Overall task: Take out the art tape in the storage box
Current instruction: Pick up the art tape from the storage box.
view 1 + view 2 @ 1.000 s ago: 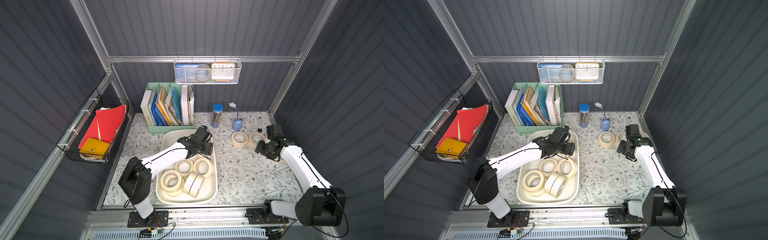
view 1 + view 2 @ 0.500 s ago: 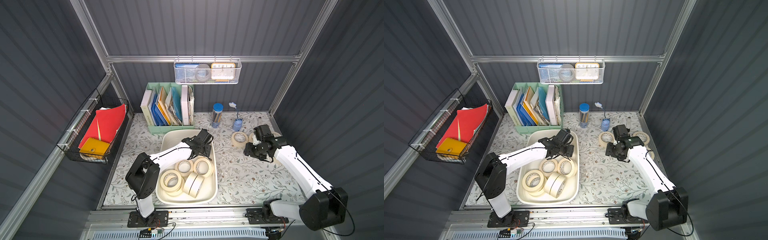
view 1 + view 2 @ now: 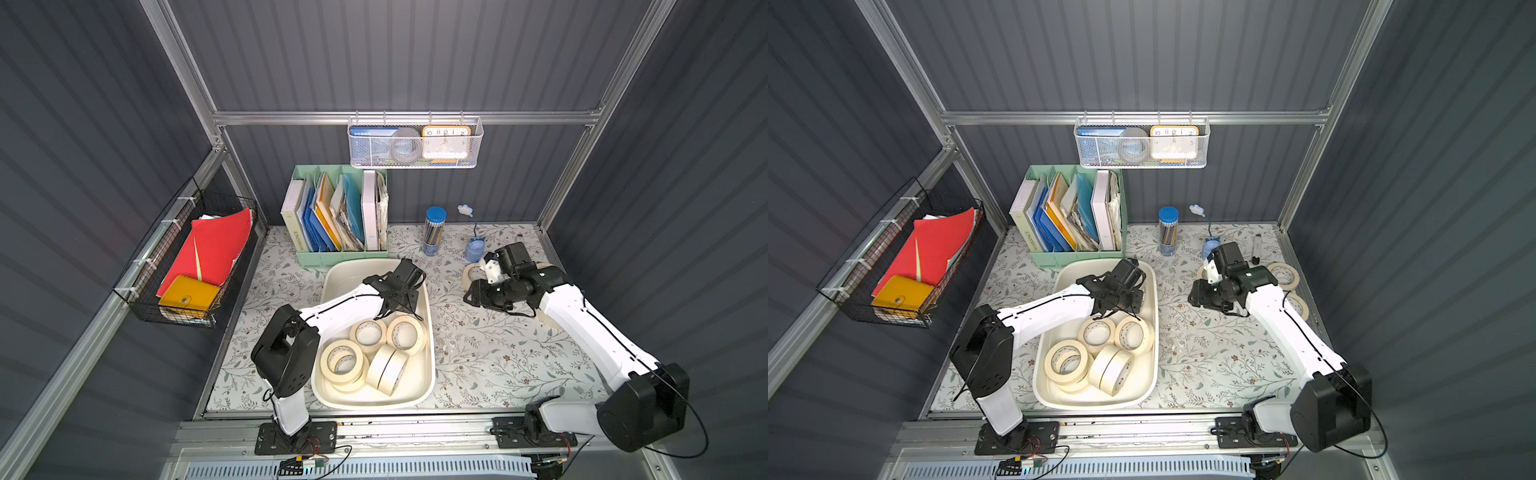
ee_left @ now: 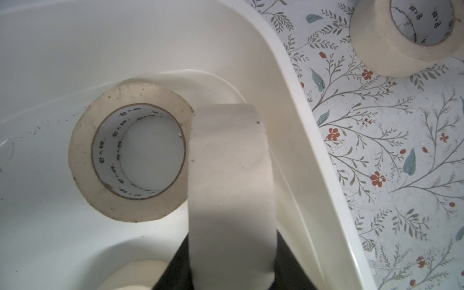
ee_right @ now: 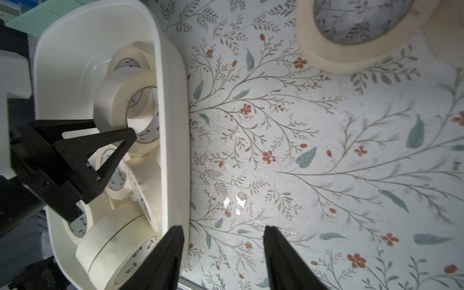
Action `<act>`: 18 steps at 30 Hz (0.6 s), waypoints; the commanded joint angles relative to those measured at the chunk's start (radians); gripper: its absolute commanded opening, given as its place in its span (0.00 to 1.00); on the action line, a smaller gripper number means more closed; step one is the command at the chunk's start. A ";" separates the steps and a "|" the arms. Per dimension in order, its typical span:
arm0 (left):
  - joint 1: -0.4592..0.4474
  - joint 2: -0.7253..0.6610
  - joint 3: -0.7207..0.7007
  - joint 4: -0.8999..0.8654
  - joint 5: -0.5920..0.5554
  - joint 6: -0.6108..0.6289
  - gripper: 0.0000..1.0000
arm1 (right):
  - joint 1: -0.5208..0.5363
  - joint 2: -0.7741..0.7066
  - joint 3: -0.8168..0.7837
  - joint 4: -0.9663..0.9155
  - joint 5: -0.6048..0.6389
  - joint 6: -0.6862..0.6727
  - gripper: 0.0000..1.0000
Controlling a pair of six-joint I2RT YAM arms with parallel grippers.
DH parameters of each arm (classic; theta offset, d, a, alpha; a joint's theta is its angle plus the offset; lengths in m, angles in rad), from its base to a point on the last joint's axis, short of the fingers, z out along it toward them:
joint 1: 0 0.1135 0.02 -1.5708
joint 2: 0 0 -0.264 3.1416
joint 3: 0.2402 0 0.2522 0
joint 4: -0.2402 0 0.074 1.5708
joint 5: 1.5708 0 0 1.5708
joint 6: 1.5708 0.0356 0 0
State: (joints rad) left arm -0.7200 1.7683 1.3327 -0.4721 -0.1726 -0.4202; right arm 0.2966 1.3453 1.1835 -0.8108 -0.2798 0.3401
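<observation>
The storage box is a cream-white tub holding several art tape rolls. My left gripper reaches down into its far end. In the left wrist view a roll stands on edge, and the black fingers press its two flat sides. The right wrist view shows that same grip on the roll. Another roll lies flat beside it. My right gripper hangs open over the table just right of the box rim, with nothing between its fingers.
More tape rolls lie on the floral table at the back right. A mint file holder, a blue-capped tube and a small blue pot stand along the back. A mesh basket hangs above, a wire basket at left.
My left gripper has closed on a roll at the far end of the box. The right arm has swung left from the rolls at the back right toward the box.
</observation>
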 commanded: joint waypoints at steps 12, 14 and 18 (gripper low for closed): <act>0.261 -0.432 -0.292 0.321 0.338 -0.110 0.27 | 0.186 0.199 0.189 0.187 -0.065 0.063 0.57; 0.273 -0.440 -0.319 0.378 0.427 -0.119 0.26 | 0.199 0.229 0.223 0.199 -0.067 0.071 0.57; 0.297 -0.449 -0.362 0.477 0.593 -0.151 0.24 | 0.207 0.281 0.279 0.232 -0.070 0.076 0.56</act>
State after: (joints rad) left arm -0.4389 1.3437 0.9821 -0.1528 0.2302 -0.5293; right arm 0.5011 1.6039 1.4242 -0.6155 -0.3405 0.4046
